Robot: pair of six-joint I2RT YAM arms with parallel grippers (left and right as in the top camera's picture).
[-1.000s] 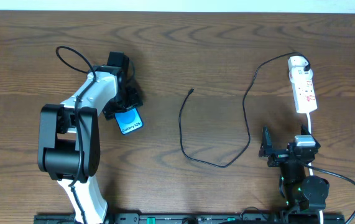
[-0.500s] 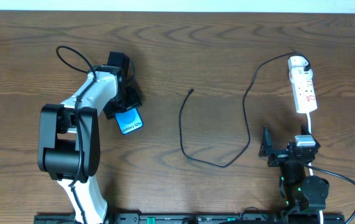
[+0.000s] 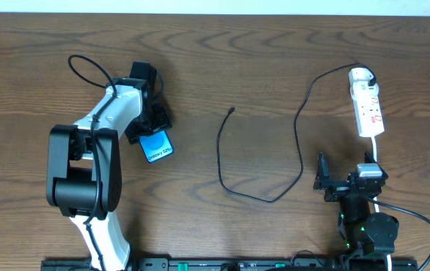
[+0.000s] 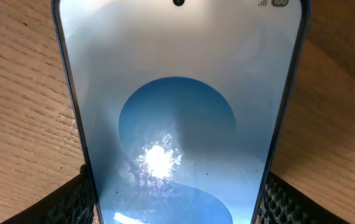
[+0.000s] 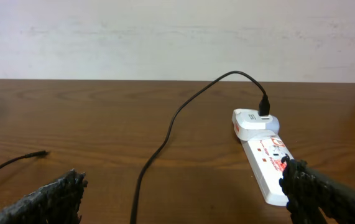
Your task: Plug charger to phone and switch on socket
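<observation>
The phone (image 3: 157, 146) lies on the wood table at the left, its blue screen up with dark "Galaxy" text. In the left wrist view the phone (image 4: 177, 93) fills the frame, and my left gripper (image 3: 151, 126) (image 4: 177, 202) is shut on it, a pad against each long edge. The charger (image 3: 233, 192) runs as a thin black cable from its free plug tip (image 3: 232, 111) at mid-table to a white adapter (image 5: 252, 118) in the socket (image 3: 368, 109) (image 5: 267, 162), the white strip at the far right. My right gripper (image 3: 346, 175) (image 5: 183, 186) stands open in front of the socket, holding nothing.
The socket's white cord (image 3: 375, 154) runs down past my right gripper. The black cable loops across the table (image 3: 222, 45) between the arms. A pale wall (image 5: 165, 37) stands behind the table's far edge.
My left gripper's jaws have drawn in slightly against the phone's edges. The right arm, cable and socket have not moved.
</observation>
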